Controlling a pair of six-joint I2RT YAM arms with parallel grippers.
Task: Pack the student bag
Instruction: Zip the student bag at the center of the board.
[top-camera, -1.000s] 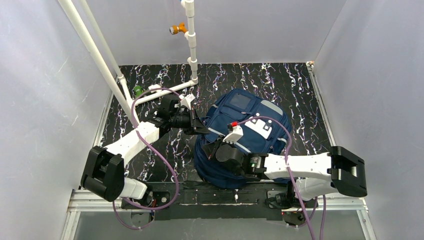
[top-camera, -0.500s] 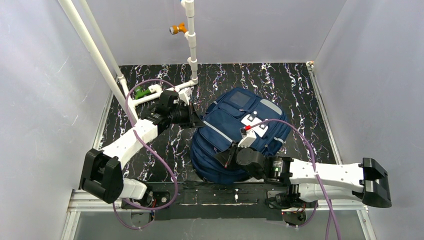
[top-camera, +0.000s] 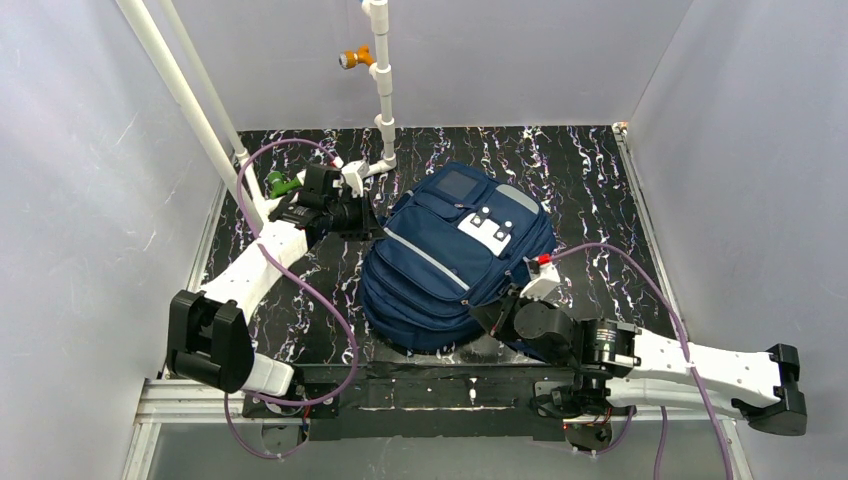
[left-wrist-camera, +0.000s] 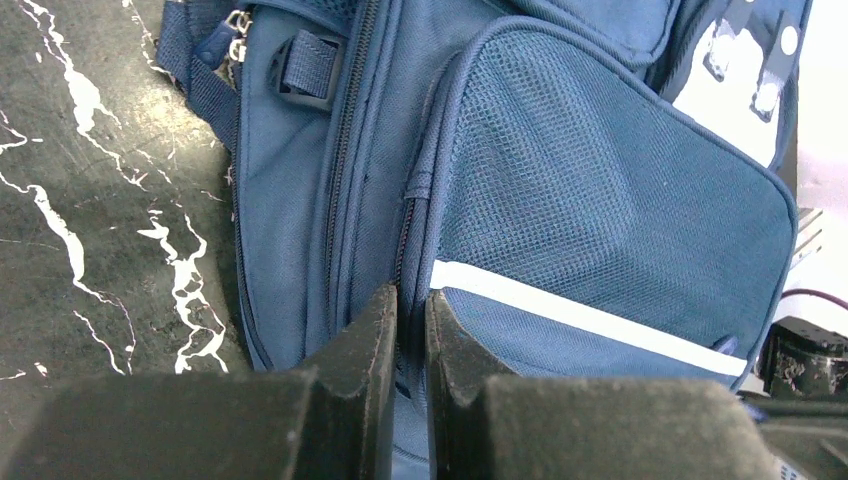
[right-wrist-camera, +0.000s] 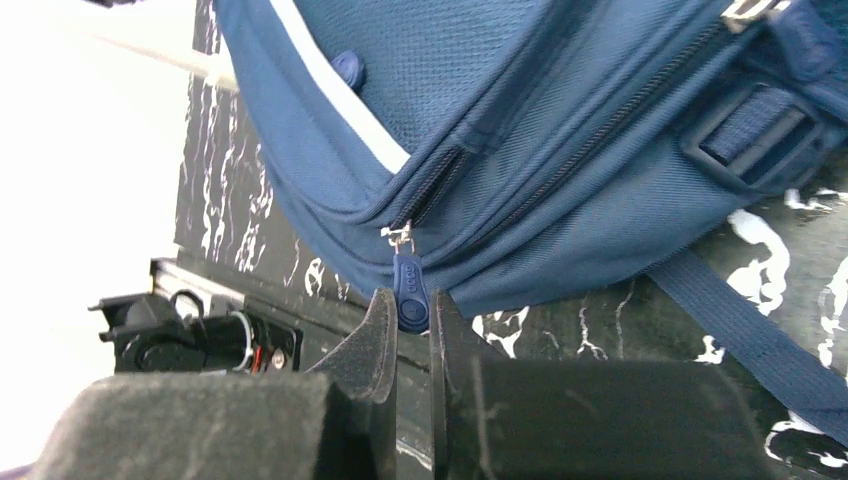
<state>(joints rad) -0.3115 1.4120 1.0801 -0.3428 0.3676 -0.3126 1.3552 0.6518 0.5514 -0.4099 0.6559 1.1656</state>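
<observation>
A black counter (top-camera: 600, 180) veined with white sits inside pale grey walls (top-camera: 520, 60), with a white pipe frame (top-camera: 383, 100) standing at its far left. The student bag (top-camera: 450, 260) lies face up near the middle of the counter, turned on a diagonal. Its white patch (top-camera: 485, 230) is toward the far right and a grey stripe (top-camera: 425, 258) runs across its front.

At the bag's far left edge, the left fingers (left-wrist-camera: 392, 312) are drawn together to a thin slit. They press against the seam at the edge of the striped front pocket, with a fold of navy fabric between the tips.

At the bag's near right corner, the right fingers (right-wrist-camera: 386, 322) are likewise almost closed and pinch the blue zip pull (right-wrist-camera: 410, 288). The pull hangs from the slider at the end of a zip line, so its lower end sits between the two tips while the bag's body lies just above them in the right wrist view. A navy strap (right-wrist-camera: 740, 340) trails from that corner across the counter, beside the right fingers.
</observation>
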